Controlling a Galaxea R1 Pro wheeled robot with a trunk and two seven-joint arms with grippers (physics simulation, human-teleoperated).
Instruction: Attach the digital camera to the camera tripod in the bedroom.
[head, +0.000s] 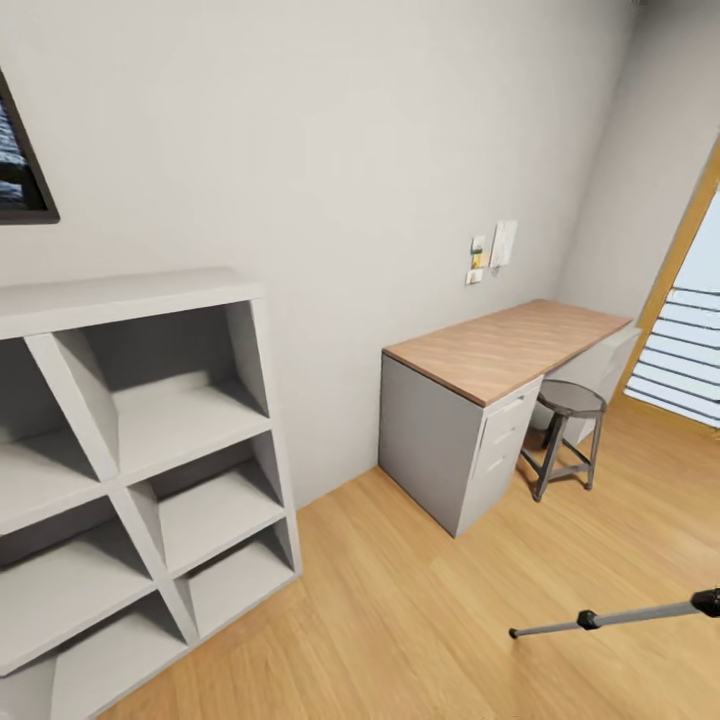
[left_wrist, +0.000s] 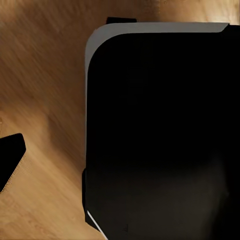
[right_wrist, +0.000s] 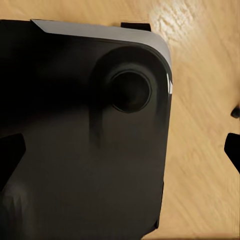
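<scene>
One silver leg of the camera tripod (head: 620, 617), with a black joint and a black foot, reaches in low over the wood floor at the bottom right of the head view; the rest of the tripod is cut off by the frame. The digital camera is out of view. In the right wrist view my right gripper (right_wrist: 120, 150) is open, its black fingertips (right_wrist: 11, 155) spread to the picture's two sides over my own black base (right_wrist: 85, 150). In the left wrist view my left gripper (left_wrist: 120, 160) looks open: one fingertip (left_wrist: 10, 161) is far out to the side, the other is lost against the black base.
A grey open shelf unit (head: 130, 470) stands against the wall at the left, under the corner of a dark-framed picture (head: 18, 160). A wood-topped desk (head: 500, 350) with grey drawers and a dark stool (head: 568, 430) stand at the right, near a slatted window (head: 685, 360).
</scene>
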